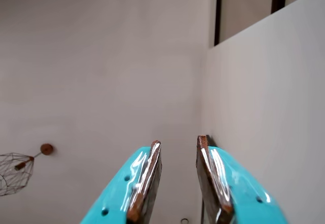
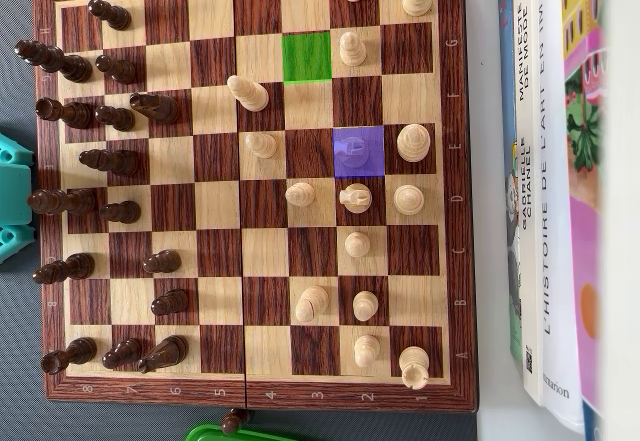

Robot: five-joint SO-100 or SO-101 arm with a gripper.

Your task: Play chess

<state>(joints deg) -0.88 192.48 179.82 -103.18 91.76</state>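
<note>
Looking down in the overhead view, the chessboard point(image 2: 455, 261) fills most of the picture. Its centre seam runs top to bottom, so the two armies face each other left to right. I count fifteen light pieces point(image 2: 413, 142) on the right half and about fifteen dark pieces point(image 2: 110, 161) on the left; the crowded dark ones overlap, so that count is not certain. One more dark piece point(image 2: 235, 421) sits off the board at its lower edge, touching a green object point(image 2: 225, 433). Two squares are tinted: a green square point(image 2: 307, 57) stands bare, and a purple square point(image 2: 358, 151) covers a light knight. Beside the board on the right lie books point(image 2: 555, 211), spines parallel to its edge. A teal part of the arm point(image 2: 10, 196) shows at the left edge, clear of the pieces. In the wrist view the gripper point(image 1: 179, 145) points at pale walls point(image 1: 101, 56), its two fingers point(image 1: 147, 178) apart with nothing between them; a wire lampshade point(image 1: 15, 170) hangs at lower left.
</note>
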